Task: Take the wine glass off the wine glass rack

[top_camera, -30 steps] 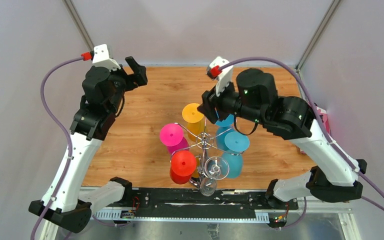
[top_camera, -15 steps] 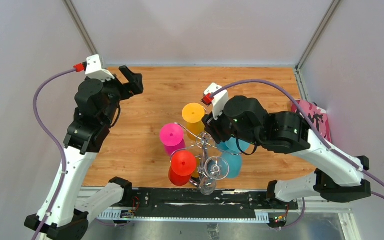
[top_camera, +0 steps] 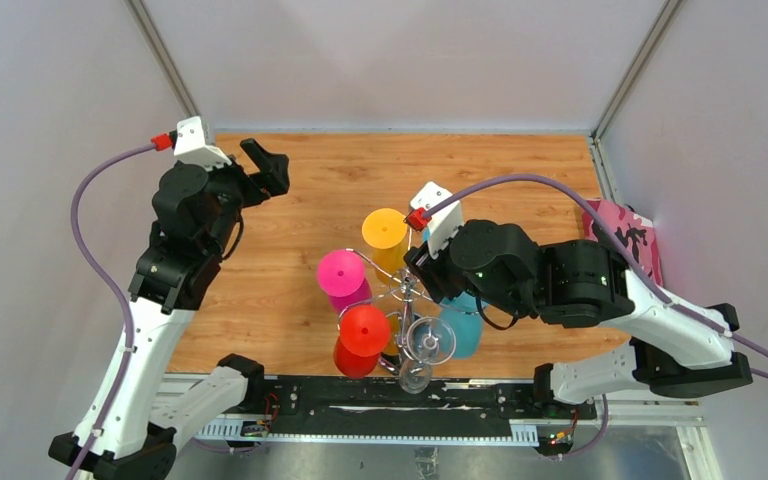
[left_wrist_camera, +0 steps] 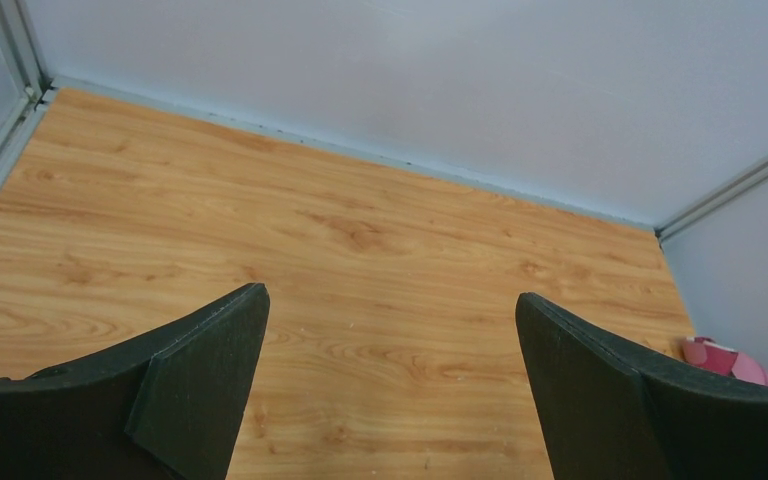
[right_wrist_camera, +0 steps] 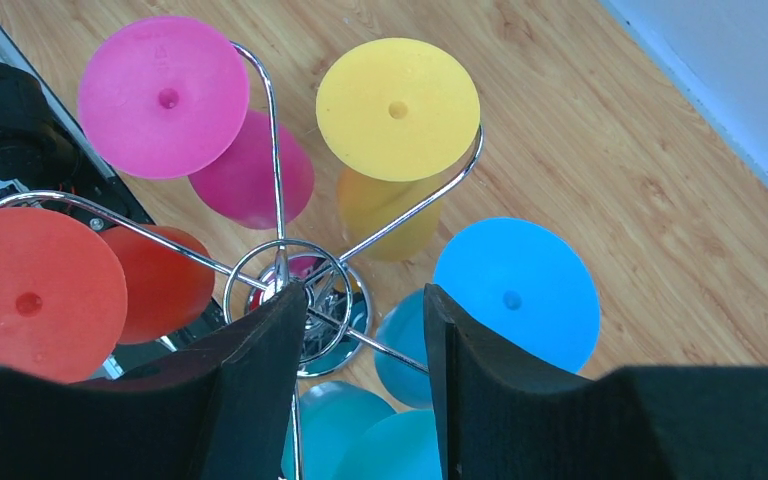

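Right gripper, narrowly parted and empty, hovers over the wine glass rack at frame centre (blue wine glass just right). Dropping here could strike wire and tip the rack. Left gripper gapes wide.

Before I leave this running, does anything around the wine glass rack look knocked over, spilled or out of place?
Nothing has spilled or fallen: the glasses all hang foot-up on the wine glass rack. The only stray is a pink patterned item at the right edge of the table.
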Controlling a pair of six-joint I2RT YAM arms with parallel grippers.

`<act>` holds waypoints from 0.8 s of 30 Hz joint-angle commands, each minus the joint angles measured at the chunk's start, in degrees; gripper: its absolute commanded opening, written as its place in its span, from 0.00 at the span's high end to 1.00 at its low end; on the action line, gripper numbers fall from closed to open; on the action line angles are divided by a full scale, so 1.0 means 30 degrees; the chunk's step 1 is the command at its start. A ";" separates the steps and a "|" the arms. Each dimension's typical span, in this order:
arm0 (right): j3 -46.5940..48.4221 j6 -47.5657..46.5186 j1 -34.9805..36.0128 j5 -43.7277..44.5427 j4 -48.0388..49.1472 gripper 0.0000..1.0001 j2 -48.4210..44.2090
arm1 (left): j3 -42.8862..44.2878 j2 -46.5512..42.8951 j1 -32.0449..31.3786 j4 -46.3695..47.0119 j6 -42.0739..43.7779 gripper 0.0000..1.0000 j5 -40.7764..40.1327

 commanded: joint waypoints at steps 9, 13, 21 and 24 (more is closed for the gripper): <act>0.0912 0.0139 0.1199 0.2645 -0.0117 0.47 -0.0203 | -0.0670 -0.0617 -0.0067 0.0419 -0.0150 0.00 0.0731; 0.0792 0.0074 0.1200 0.1753 -0.0095 0.47 0.0159 | -0.0824 -0.0653 -0.0067 0.0413 -0.0122 0.00 0.0647; -0.0473 0.0242 0.1200 0.1395 0.0434 0.49 0.0303 | -0.1187 -0.0935 -0.0067 0.0222 -0.0121 0.00 0.0326; -0.0890 0.0330 0.1200 0.1247 0.0713 0.52 0.0365 | -0.1307 -0.1036 -0.0067 0.0210 -0.0117 0.00 0.0270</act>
